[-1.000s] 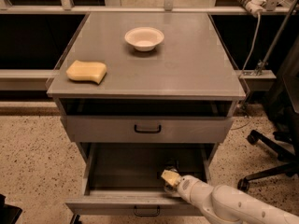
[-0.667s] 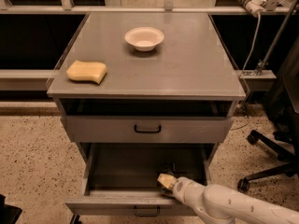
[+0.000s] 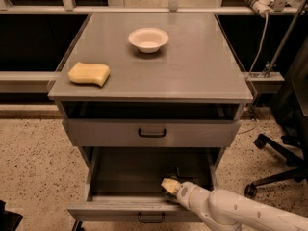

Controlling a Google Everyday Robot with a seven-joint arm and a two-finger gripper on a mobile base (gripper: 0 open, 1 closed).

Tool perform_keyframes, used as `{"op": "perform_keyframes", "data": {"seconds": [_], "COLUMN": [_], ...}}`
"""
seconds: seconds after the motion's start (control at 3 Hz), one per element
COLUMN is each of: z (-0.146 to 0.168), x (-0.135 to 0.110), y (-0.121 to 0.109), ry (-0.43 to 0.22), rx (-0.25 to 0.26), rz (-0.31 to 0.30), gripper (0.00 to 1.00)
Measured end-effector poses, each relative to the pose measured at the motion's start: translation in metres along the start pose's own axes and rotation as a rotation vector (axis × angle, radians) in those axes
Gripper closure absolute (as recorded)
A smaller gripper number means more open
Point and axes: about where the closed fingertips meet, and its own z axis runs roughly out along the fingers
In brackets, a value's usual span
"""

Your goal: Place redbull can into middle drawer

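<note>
The gripper [image 3: 169, 185], now opening, has shifted slightly left inside the open grey metal middle drawer [image 3: 125, 174] at lower centre, so redbull can placement is judged underway.

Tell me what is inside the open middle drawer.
The gripper reaches into the middle drawer, near its front right. A small dark shape lies just behind the gripper; the arm covers the drawer's floor beneath it, so the redbull can cannot be made out.
</note>
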Motion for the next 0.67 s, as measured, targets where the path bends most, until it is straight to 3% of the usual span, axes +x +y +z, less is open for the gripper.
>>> {"op": "perform_keyframes", "data": {"seconds": [0.67], "z": [0.0], "x": [0.0], "y": [0.0], "ry": [0.0], "rx": [0.0], "rz": [0.0], "gripper": [0.05]}}
